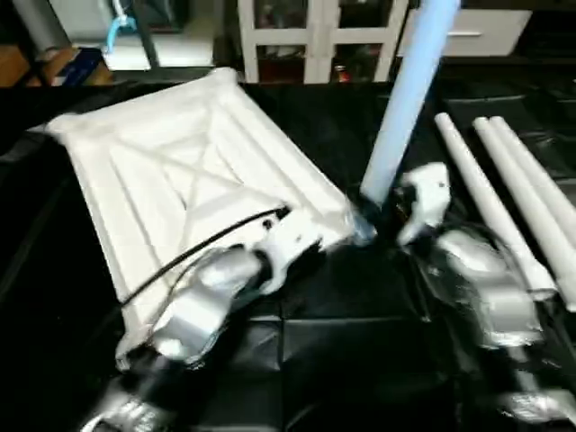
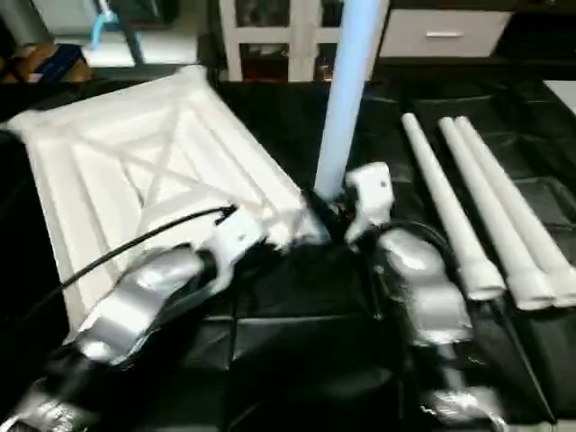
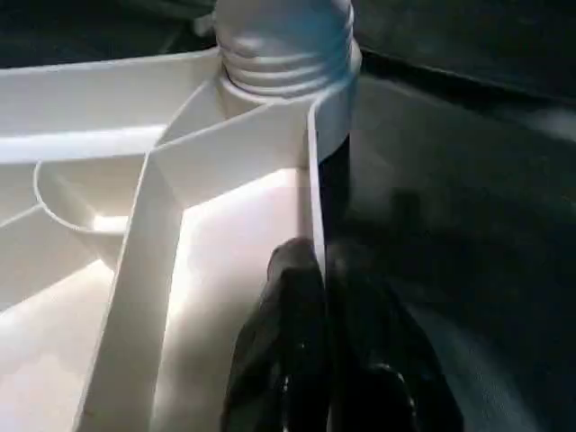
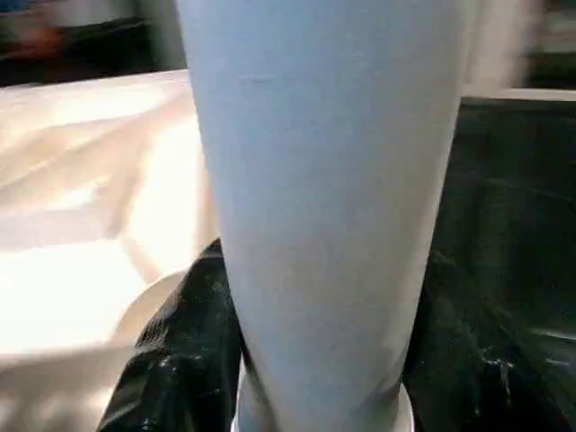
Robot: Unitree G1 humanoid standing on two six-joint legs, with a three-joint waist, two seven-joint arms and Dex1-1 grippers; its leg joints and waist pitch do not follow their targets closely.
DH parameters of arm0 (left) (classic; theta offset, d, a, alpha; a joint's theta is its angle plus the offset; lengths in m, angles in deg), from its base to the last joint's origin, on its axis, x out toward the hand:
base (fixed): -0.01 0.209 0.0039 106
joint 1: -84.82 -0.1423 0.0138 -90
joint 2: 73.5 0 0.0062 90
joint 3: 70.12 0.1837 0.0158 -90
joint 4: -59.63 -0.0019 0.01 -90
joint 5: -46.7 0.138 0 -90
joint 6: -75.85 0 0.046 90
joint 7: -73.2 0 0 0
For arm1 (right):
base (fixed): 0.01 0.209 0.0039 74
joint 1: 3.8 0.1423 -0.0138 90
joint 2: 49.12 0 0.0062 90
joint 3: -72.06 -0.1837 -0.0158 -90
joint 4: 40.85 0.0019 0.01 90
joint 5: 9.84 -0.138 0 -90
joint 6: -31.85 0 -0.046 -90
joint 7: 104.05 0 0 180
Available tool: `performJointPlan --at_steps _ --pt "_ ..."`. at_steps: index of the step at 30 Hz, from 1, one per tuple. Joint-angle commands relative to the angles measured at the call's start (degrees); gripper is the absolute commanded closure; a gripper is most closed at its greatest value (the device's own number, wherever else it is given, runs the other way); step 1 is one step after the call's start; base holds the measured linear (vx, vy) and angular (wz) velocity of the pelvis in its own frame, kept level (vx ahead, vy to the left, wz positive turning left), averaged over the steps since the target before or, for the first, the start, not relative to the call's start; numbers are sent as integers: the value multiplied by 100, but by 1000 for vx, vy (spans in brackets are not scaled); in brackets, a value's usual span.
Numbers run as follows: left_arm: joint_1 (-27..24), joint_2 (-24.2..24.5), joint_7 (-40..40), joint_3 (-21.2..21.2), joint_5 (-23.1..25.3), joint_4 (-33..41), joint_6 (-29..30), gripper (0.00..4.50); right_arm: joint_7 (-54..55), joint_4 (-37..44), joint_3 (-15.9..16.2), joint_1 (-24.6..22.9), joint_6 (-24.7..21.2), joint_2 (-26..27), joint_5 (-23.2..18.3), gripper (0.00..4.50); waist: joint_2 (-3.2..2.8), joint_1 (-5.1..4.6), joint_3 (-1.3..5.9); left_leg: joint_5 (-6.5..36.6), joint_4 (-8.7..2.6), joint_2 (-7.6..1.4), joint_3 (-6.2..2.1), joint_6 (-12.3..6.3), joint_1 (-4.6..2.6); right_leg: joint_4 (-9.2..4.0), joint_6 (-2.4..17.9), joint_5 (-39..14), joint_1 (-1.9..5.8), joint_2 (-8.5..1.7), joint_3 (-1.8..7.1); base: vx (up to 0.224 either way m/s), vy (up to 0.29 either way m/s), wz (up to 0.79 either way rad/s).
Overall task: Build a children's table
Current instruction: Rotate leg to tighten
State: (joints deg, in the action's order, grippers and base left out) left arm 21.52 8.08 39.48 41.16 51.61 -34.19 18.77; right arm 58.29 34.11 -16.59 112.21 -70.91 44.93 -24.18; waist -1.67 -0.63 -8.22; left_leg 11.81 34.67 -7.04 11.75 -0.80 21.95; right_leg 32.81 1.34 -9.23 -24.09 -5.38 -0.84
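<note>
Both grippers work the tabletop's (image 1: 180, 171) near right corner in the head views, where a leg (image 1: 407, 99) stands; left gripper (image 3: 319, 297) pinches the rim wall, right gripper (image 4: 315, 360) clasps the leg.

The upright leg (image 1: 405, 99) runs out past the top edge, so its upper end is lost. Down at the near right corner of the tabletop (image 1: 180, 171), everything smears together: the socket (image 3: 279, 63) and the leg's foot are a blur in the head views. The right gripper (image 4: 315, 360) is plainly visible just right of the leg. The tabletop's near left corner is covered by the left forearm (image 1: 193, 306). Of the three spare legs (image 2: 504, 225) lying far right, the rightmost one's near end is cut off by the edge.
</note>
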Motion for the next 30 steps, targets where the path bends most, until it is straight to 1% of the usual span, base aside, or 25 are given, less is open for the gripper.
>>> performJointPlan --at_steps 1,2,3,5,6,7,8,10,12,15,16,17,18,19,20,21,22,23,24,25,26,27,28,29,30 --pt "-20 -238 99 149 -128 47 170 450 927 -859 -338 -80 -236 71 286 256 60 1 331 1855 -578 -509 -324 68 -137 -429 967 -2538 142 -324 160 0 0 0" --pt "142 -611 403 52 -168 -91 331 450 1414 -1165 -388 101 -40 402 405 256 69 -9 344 1900 -587 -512 -336 92 -126 -430 930 -2479 158 -332 153 0 0 0" --pt "246 -828 549 17 -174 -174 386 450 1660 -1362 -355 225 96 610 483 257 78 -39 349 1895 -580 -501 -325 91 -127 -447 938 -2393 133 -333 157 0 0 0" --pt "336 -965 659 2 -145 -243 391 450 1728 -1534 -295 354 248 788 501 257 81 -47 364 1857 -587 -501 -332 44 -112 -444 910 -2243 161 -331 146 0 0 0" --pt "336 -965 659 2 -145 -243 391 450 1728 -1534 -295 354 248 788 501 257 81 -49 363 1806 -596 -500 -332 -36 -85 -440 905 -2075 184 -326 139 0 0 0" --pt "381 -980 692 -10 -112 -275 352 450 1652 -1615 -244 445 373 886 503 257 107 -41 369 1779 -597 -504 -322 -83 -89 -447 896 -2013 183 -326 141 0 0 0" --pt "403 -958 717 -41 -82 -298 316 450 1474 -1586 -167 489 472 915 504 257 89 -35 369 1738 -593 -507 -313 -149 -99 -437 926 -1891 167 -329 151 0 0 0" --pt "403 -896 731 -79 -50 -302 273 450 1293 -1486 -87 504 562 889 529 257 99 -19 370 1620 -592 -519 -300 -245 -98 -417 1002 -1631 177 -326 156 0 0 0" --pt "399 -839 739 -130 -33 -306 282 450 1283 -1509 -82 551 722 857 609 201 95 -20 376 1456 -589 -525 -294 -316 -87 -390 1093 -1377 195 -324 157 0 0 0" --pt "376 -759 706 -195 -46 -288 330 450 1260 -1580 -127 609 895 788 679 185 98 -17 384 1348 -571 -524 -281 -395 -98 -382 1185 -1290 196 -335 157 0 0 0" --pt "369 -730 707 -207 -42 -281 335 450 1220 -1577 -134 617 960 754 703 167 95 15 416 1141 -536 -522 -251 -485 -128 -370 1277 -1063 180 -327 164 0 0 0" --pt "367 -707 709 -210 -36 -280 327 450 1193 -1552 -132 615 1010 723 739 167 91 25 419 1021 -529 -523 -240 -530 -132 -356 1308 -913 173 -312 162 0 0 0" --pt "353 -673 680 -202 -39 -250 323 450 1130 -1439 -127 587 1045 682 754 149 87 39 420 794 -517 -526 -235 -645 -116 -320 1380 -629 182 -306 158 0 0 0" --pt "340 -652 657 -194 -42 -225 321 450 1095 -1361 -123 565 1059 660 761 143 92 50 426 706 -513 -528 -233 -693 -112 -304 1416 -521 190 -305 154 0 0 0" --pt "331 -639 641 -189 -45 -207 322 450 1070 -1310 -121 550 1064 649 759 143 98 62 450 451 -484 -524 -238 -807 -95 -256 1474 -237 220 -316 150 0 0 0" --pt "292 -563 514 -141 -72 -128 275 450 963 -1157 -87 513 1026 583 751 130 98 74 465 156 -453 -524 -238 -951 -74 -214 1547 68 233 -332 152 0 0 0" --pt "223 -442 309 -61 -116 4 201 450 870 -968 -73 464 968 493 740 120 114 112 508 -224 -401 -513 -245 -1136 -60 -146 1565 461 259 -331 146 0 0 0" --pt "140 -301 108 23 -154 152 107 450 760 -790 -71 415 911 389 715 111 116 118 519 -438 -379 -515 -246 -1244 -47 -106 1605 685 253 -331 146 0 0 0" --pt "50 -154 -94 96 -198 301 8 450 547 -622 -70 365 874 279 631 111 113 139 499 -627 -357 -506 -246 -1441 -30 -95 1628 814 232 -315 128 0 0 0" --pt "-61 22 -327 170 -260 475 -110 450 288 -479 -73 318 855 139 535 111 117 136 476 -579 -361 -521 -239 -1497 -23 -110 1633 710 222 -328 135 0 0 0" --pt "-155 164 -505 224 -308 615 -209 450 101 -363 -68 277 828 22 479 111 113 161 455 -345 -368 -532 -234 -1514 -33 -137 1605 387 215 -342 136 0 0 0" --pt "-262 322 -696 273 -364 765 -307 450 -182 -213 -61 213 800 -119 399 111 101 164 428 -98 -395 -547 -233 -1437 -34 -179 1577 -38 203 -342 138 0 0 0" --pt "-345 442 -834 302 -405 876 -371 450 -464 -68 -43 146 771 -246 296 111 103 181 413 147 -425 -565 -245 -1300 -40 -215 1536 -405 223 -346 135 0 0 0" --pt "-542 729 -1125 355 -495 1131 -436 450 -1204 328 4 -67 700 -626 27 111 96 192 409 251 -434 -576 -245 -1233 -60 -222 1518 -522 215 -341 140 0 0 0" --pt "-558 754 -1149 359 -503 1153 -437 450 -1269 364 8 -88 694 -663 5 111 104 203 395 423 -461 -603 -250 -1134 -83 -229 1465 -676 217 -329 146 0 0 0"
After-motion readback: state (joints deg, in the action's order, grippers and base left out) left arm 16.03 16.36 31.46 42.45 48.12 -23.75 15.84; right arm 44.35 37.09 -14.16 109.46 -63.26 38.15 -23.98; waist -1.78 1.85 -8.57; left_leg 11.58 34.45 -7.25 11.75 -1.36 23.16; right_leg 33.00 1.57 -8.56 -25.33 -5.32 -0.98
